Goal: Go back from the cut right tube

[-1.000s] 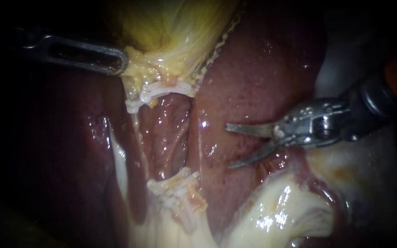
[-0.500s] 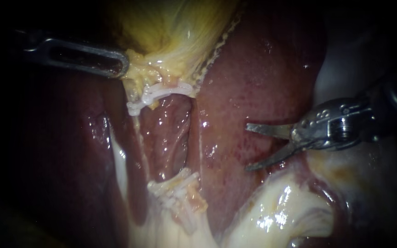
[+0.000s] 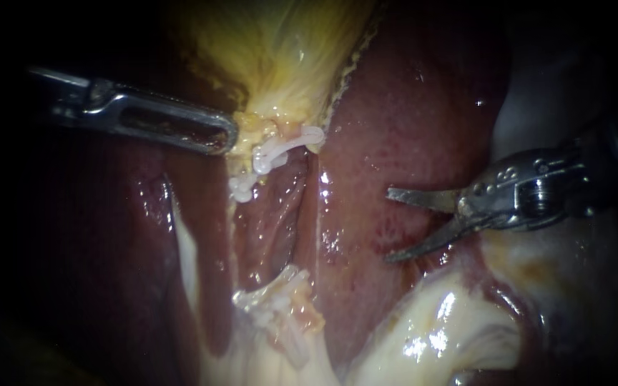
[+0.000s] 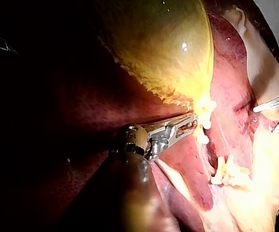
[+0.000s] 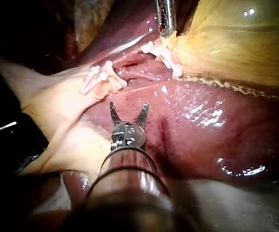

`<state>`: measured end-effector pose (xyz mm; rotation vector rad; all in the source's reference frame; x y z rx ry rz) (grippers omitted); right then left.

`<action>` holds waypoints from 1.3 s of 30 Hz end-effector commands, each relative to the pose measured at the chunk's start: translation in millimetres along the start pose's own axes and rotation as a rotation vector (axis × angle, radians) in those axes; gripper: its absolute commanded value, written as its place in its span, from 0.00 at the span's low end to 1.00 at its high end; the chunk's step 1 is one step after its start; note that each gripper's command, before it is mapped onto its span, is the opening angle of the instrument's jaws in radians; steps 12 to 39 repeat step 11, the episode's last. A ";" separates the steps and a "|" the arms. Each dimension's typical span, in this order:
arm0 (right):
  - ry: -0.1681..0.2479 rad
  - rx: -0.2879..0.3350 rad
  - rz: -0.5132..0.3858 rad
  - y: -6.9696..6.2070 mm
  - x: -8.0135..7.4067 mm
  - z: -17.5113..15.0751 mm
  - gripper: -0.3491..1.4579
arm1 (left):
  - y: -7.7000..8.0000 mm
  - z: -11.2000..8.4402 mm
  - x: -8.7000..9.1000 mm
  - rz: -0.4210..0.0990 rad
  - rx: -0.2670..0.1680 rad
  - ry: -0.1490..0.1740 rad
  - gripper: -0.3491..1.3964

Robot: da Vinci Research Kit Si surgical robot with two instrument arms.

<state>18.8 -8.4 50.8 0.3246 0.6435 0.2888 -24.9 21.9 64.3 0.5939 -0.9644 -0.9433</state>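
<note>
Right instrument (image 3: 391,224) is hovering over the liver (image 3: 409,107), jaws standing apart and gripping nothing. The cut tube is lying ahead of its tips, toward the view's left. Its upper stump (image 3: 280,151), clipped, is sitting under the gallbladder (image 3: 287,50). The lower stump (image 3: 277,304) is well below, so the gap is running crosswise to the jaws. Left instrument (image 3: 219,136) is clamping gallbladder tissue just beside the upper stump. Judged retreat: straight back along the right shaft.

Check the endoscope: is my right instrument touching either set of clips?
No, the right instrument lies over the liver, with bare tissue separating it from the upper clips and the lower clips.
</note>
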 end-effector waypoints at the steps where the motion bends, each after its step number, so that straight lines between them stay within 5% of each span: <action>1: 0.000 0.000 0.001 0.0 0.0 0.0 0.98 | 0.0 0.0 0.0 0.000 0.001 0.001 0.00; 39: 0.000 -0.004 0.001 0.2 -0.2 0.1 0.98 | 0.0 0.0 0.0 0.000 0.001 0.001 0.00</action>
